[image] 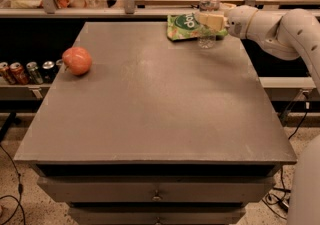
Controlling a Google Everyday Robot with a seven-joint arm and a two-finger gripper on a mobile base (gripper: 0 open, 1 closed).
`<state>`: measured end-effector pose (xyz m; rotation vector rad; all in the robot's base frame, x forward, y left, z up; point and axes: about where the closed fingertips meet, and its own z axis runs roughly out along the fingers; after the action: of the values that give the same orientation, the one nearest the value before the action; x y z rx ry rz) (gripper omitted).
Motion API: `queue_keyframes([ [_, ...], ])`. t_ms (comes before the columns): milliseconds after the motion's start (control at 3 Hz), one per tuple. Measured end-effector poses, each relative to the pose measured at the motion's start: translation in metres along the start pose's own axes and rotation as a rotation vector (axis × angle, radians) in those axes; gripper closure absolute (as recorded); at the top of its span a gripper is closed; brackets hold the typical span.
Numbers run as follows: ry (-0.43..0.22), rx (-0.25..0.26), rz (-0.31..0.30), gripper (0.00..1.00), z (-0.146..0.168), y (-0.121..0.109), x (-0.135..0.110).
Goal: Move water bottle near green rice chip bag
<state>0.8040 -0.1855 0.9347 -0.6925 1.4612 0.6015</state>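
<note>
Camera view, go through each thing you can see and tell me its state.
water bottle: upright, capped, at the far edge of the table, beside the bag.
green rice chip bag: lying flat, far edge.
apple: resting alone, left side.
gripper: at the bottle's middle, on its right side.
drawer: shut.

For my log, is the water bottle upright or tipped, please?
Upright: the water bottle stands cap up on the table, beside the green rice chip bag, the claw at its middle.
</note>
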Motion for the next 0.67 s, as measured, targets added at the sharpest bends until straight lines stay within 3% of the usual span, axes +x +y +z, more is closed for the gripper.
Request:
queue_keyframes([
  [333, 0.001, -0.004, -0.002, 0.0, -0.0011, 0.0004, -0.0011],
  [667, 0.005, -0.007, -0.005, 0.0, -0.0019, 0.0006, -0.0023],
])
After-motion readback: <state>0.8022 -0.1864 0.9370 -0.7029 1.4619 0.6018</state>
